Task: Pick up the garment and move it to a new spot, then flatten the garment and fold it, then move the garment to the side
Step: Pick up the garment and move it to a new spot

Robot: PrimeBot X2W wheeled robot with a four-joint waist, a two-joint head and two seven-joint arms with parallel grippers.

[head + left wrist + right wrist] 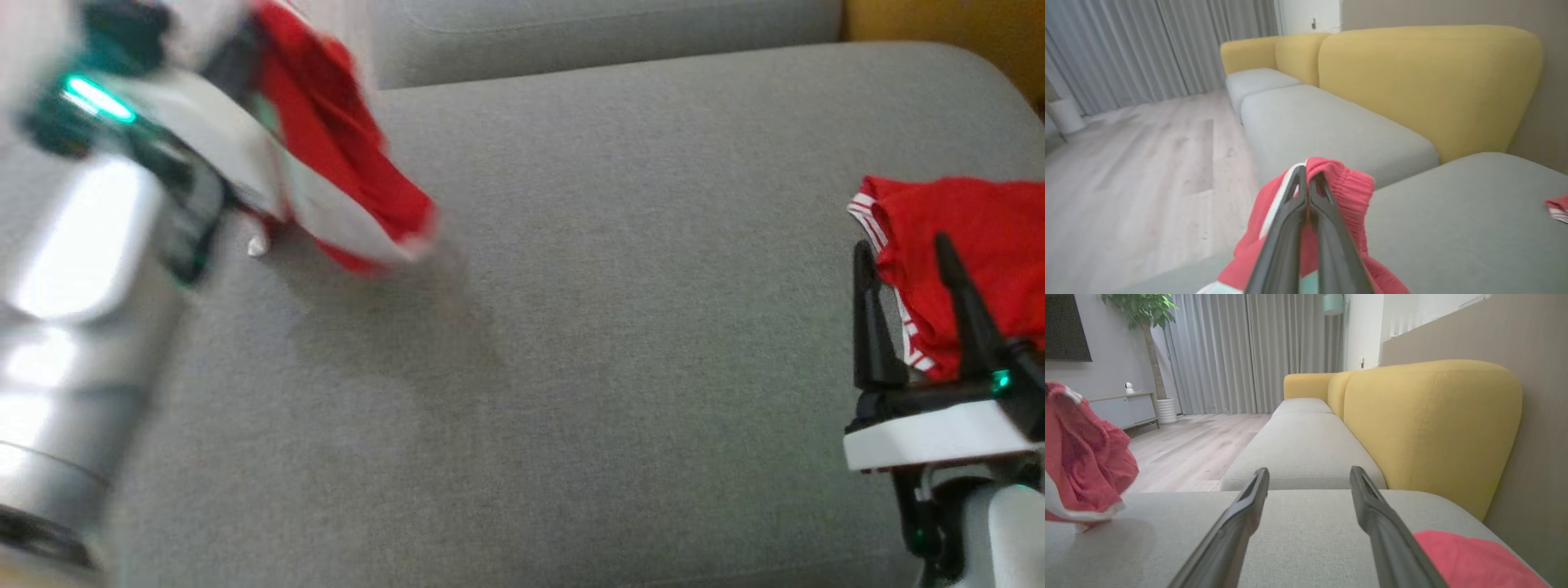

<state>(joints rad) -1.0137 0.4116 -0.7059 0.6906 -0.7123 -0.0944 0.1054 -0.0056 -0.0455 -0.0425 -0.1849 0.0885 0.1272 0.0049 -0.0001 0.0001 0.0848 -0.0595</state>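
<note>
The garment (343,155), red and white, hangs over the sofa cushion (612,327) near its far left edge, pinched in your tightly closed left end effector (1308,173). Your right end effector (902,242) stands wide open and empty beside a second red cloth (971,220) at the right edge; broad cushion lies between.

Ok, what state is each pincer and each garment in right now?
Left pincer: shut on the red-and-white garment.
Red-and-white garment: bunched, hanging above the grey cushion.
Right pincer: open, empty, beside the other red garment.
Other red garment: lying on the grey cushion, not held.
</note>
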